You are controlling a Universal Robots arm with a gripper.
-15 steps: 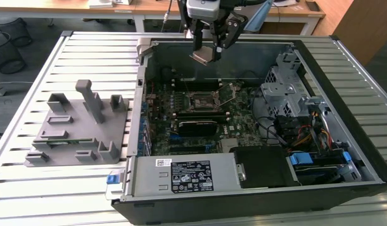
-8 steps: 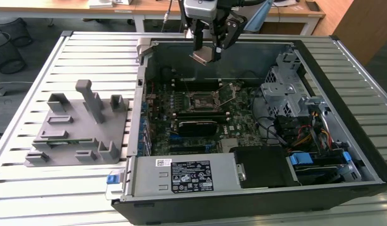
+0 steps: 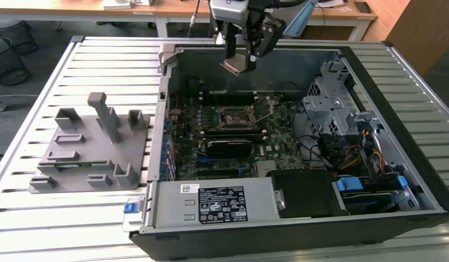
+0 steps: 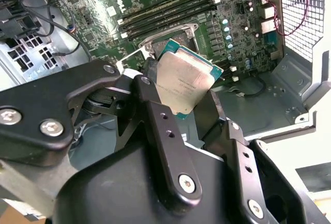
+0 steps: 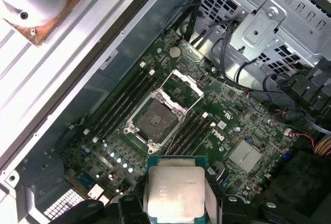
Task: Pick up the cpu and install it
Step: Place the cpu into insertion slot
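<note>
Holding the cpu (image 3: 235, 64), the tool (image 3: 244, 57) is clamped on its edges above the open case (image 3: 282, 240), at twelve o'clock from the bare socket (image 3: 235, 116) in the exterior view. Transport step, I judge; seating calls for levelling the tilted chip over it.

The cpu (image 3: 235, 64) is seen as a small flat square chip, silvery-grey on its metal top and rimmed in green; it is clamped at two opposite edges by the black fingers (image 4: 160, 125) of the gripper (image 3: 243, 55); it is held tilted in the air over the open computer case (image 3: 282, 243); in the first wrist view it is kept well apart from the open socket (image 5: 155, 118).
</note>
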